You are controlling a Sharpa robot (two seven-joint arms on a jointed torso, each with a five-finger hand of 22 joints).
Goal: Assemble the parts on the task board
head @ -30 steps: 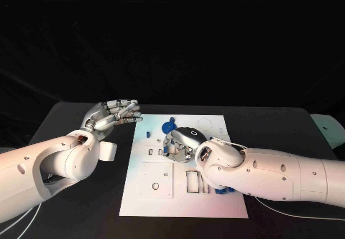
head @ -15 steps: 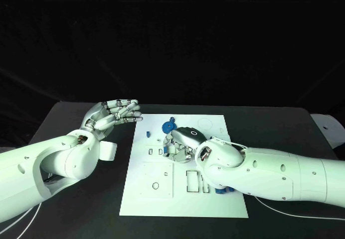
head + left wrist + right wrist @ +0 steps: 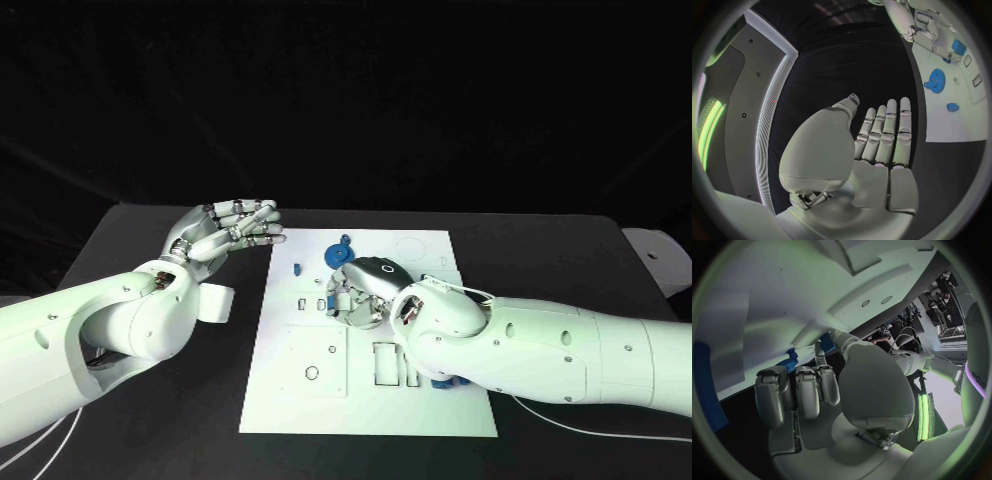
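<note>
The white task board (image 3: 325,400) lies in the middle of the black table. My right hand (image 3: 364,290) is bent down onto the board's upper middle, its fingers (image 3: 798,390) curled over a small blue part (image 3: 789,360) that sits between them and the thumb. A blue gear (image 3: 342,252) lies just beyond that hand, and a small blue piece (image 3: 294,268) lies to its left. My left hand (image 3: 224,232) hovers off the board's far left corner, open and flat, holding nothing. In the left wrist view the left hand (image 3: 879,135) faces the board (image 3: 954,125), the gear (image 3: 935,79) and the small piece (image 3: 952,107).
More blue parts (image 3: 440,382) lie at the board's right edge, partly under my right forearm. Rectangular slots (image 3: 387,363) and a raised plate with an oval hole (image 3: 313,372) take up the board's near half. Another blue part (image 3: 959,46) lies further along the board.
My right hand has edged slightly to the left on the board. The left hand has stayed where it was.
</note>
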